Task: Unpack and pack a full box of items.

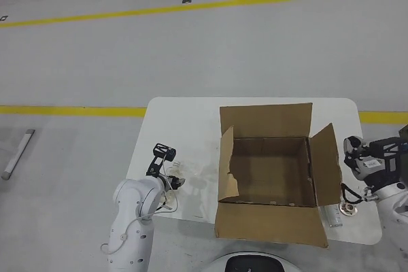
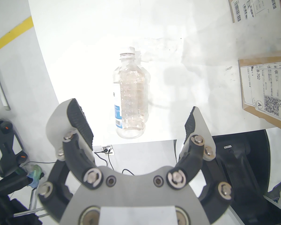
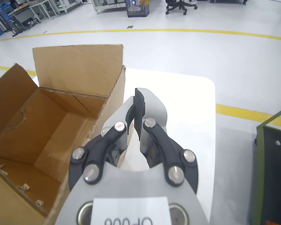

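- Brown cardboard box (image 1: 265,122): stands on the white round-cornered table (image 1: 183,122), towards its right half. All four flaps are open, and the brown inner floor is visible from above.
- Clear plastic bottle (image 2: 131,99) with a white cap and a blue-and-white label: lies on its side on the table, left of the box and well apart from it. The cap end points away from the left gripper.
- Left gripper (image 2: 133,107): fingers spread wide and holding nothing. The black ribbed pads (image 2: 80,120) stand either side of the bottle as seen from the wrist, above it and not touching it. It is positioned over the table's near left portion.
- Right gripper (image 3: 137,108): fingers closed pad against pad, with nothing between them. It sits just beside the outer edge of the box's right flap, above the table.
- Small metallic item (image 1: 349,208): lies near the table's near right corner and is too small to identify.
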